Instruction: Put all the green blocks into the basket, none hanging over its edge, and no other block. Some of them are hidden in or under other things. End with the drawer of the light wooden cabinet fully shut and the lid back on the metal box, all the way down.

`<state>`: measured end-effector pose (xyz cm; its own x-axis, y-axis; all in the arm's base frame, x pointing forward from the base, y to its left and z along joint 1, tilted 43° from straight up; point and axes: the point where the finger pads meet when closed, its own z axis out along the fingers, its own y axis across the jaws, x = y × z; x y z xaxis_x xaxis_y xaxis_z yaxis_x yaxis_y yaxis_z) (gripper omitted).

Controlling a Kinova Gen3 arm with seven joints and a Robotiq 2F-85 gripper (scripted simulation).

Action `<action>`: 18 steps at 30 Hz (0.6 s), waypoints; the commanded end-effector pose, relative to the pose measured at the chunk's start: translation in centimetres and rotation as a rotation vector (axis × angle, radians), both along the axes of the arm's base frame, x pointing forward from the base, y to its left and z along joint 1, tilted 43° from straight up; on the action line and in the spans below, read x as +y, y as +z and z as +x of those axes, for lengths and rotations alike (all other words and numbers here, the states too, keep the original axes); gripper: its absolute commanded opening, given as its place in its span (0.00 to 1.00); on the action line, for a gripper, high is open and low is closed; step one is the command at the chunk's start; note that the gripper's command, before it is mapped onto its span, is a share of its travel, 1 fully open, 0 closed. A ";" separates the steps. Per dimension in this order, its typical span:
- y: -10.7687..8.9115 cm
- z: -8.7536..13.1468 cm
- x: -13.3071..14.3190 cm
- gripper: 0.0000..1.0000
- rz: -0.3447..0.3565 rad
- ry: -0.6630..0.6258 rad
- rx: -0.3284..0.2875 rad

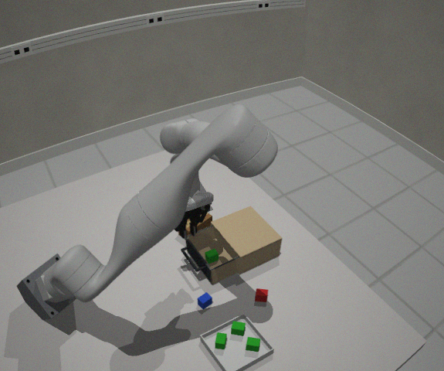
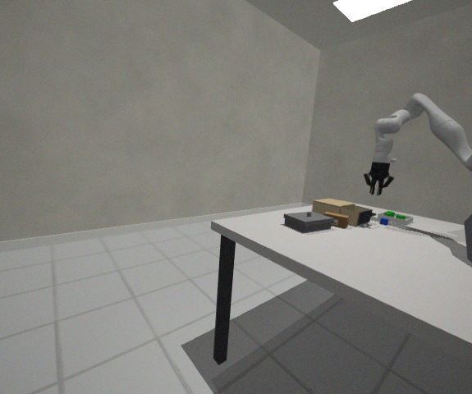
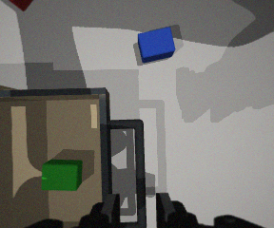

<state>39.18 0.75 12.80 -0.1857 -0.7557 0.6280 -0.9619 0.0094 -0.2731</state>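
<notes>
White table, pale-tiled floor, plain walls; fingers partly open, holding nothing.

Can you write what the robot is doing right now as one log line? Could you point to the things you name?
jaws [image 1: 188,232] [image 2: 375,194]: open, empty | drawer [image 1: 225,264] [image 2: 363,216] [image 3: 105,152]: open, green block [image 1: 211,256] [image 3: 62,175] inside
</notes>
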 end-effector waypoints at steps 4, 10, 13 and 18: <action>0.5 -0.1 0.6 0.30 0.004 0.004 0.001; 0.5 -0.2 0.7 0.30 0.003 0.004 0.002; 0.5 -0.2 0.7 0.30 0.003 0.004 0.002; 0.5 -0.1 0.7 0.30 0.002 0.009 0.006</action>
